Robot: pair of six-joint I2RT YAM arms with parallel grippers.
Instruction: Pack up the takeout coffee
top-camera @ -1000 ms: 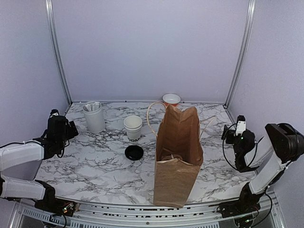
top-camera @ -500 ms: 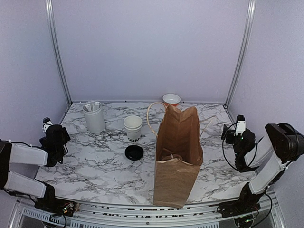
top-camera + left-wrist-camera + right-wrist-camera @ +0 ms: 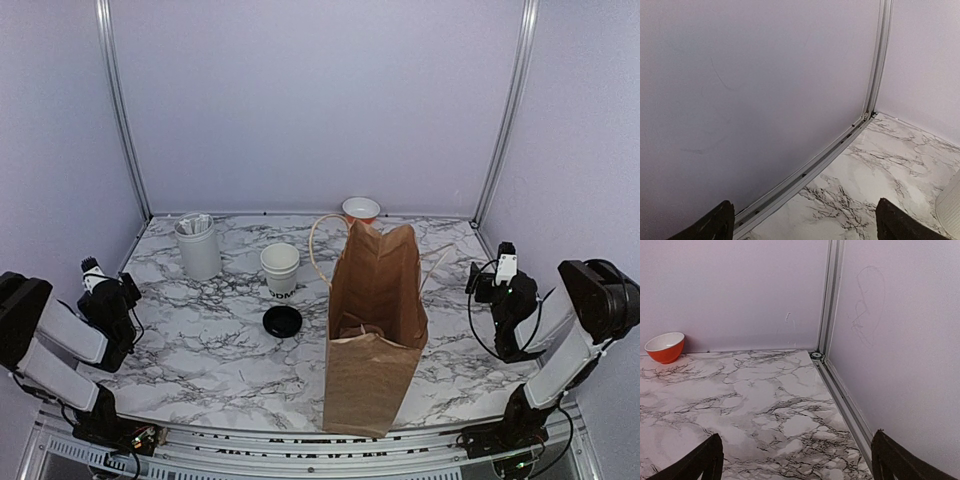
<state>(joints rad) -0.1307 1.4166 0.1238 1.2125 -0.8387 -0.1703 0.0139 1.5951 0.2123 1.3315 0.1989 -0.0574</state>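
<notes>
The left gripper (image 3: pixel 104 277) hangs at the left edge of the table (image 3: pixel 200 360), with nothing between its jaws. The canister of sticks (image 3: pixel 198 248) stands ahead and to the right of those jaws. Farther right is the open paper cup (image 3: pixel 280 268), with the black lid (image 3: pixel 283 321) flat just in front of it. The upright brown bag (image 3: pixel 375 330) stands between both pairs of jaws, nearer the right gripper (image 3: pixel 503 262).

On the table (image 3: pixel 200 350), back left: canister (image 3: pixel 198 248) of sticks. Just right of it, nearer centre: paper cup (image 3: pixel 280 268), upright, with lid (image 3: pixel 283 321) flat on the table in front, apart from it. Right of both: bag (image 3: pixel 373 330), standing, toward the near edge. Behind bag, by the back wall: bowl (image 3: pixel 361 209)
</notes>
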